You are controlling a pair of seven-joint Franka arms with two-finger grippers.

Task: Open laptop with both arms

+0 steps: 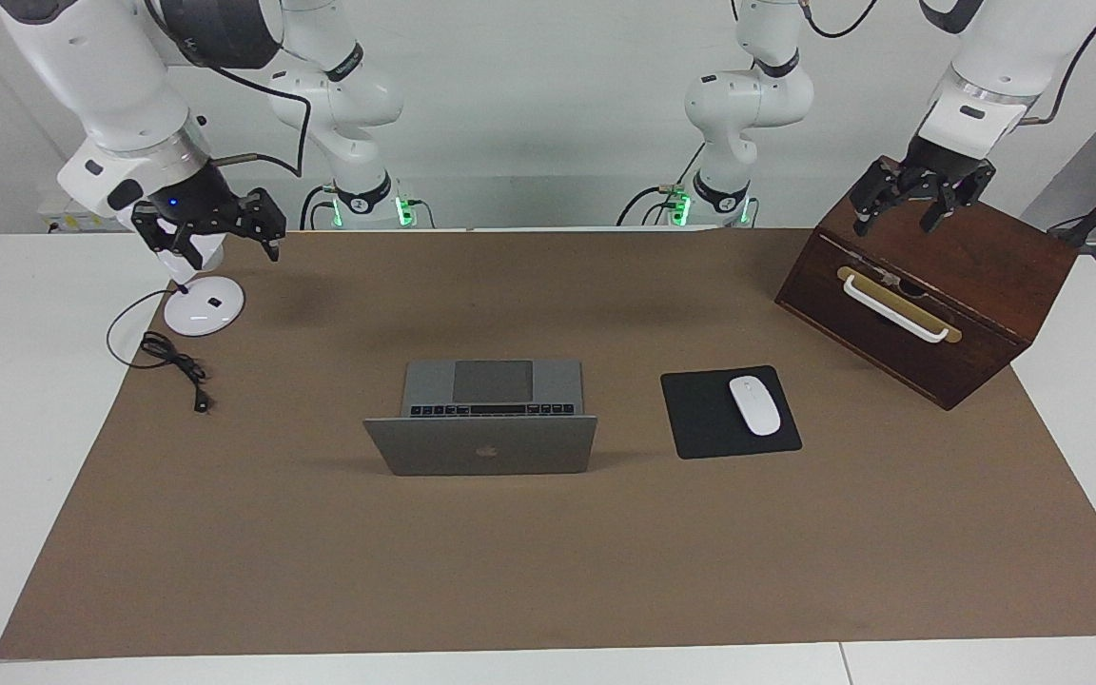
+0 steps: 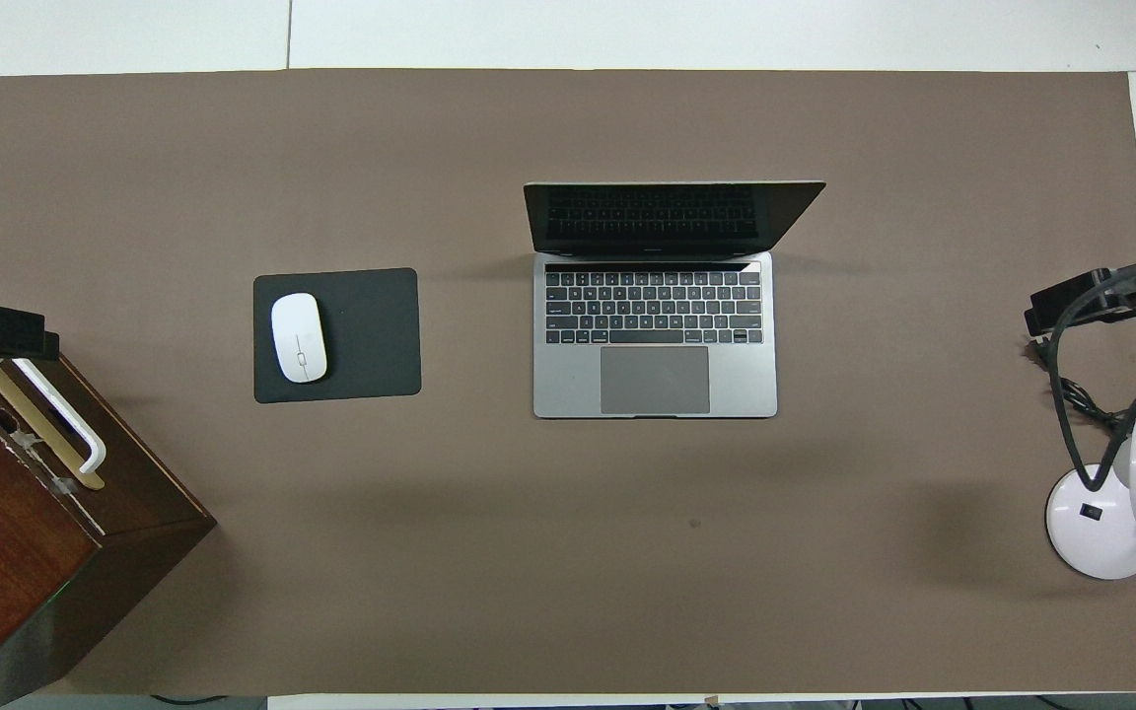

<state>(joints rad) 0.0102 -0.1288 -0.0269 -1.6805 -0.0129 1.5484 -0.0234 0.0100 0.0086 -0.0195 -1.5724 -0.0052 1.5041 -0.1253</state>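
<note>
Flanking the open laptop [image 1: 481,419]: mouse pad [image 1: 700,419], wooden box [image 1: 986,276], lamp base [image 1: 204,306]; left pincer [image 1: 919,195] and right pincer [image 1: 210,228] both spread

matt metal laptop [image 1: 481,444], glossy wooden box [image 1: 929,285]

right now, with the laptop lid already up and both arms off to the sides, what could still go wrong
1. The laptop lid leans back away from the robots only partway; a careless push could tip it shut.
2. The left gripper hangs over the wooden box, so lowering it might strike the box.
3. The right gripper hangs over the white lamp base and its cable; it could snag them.
</note>
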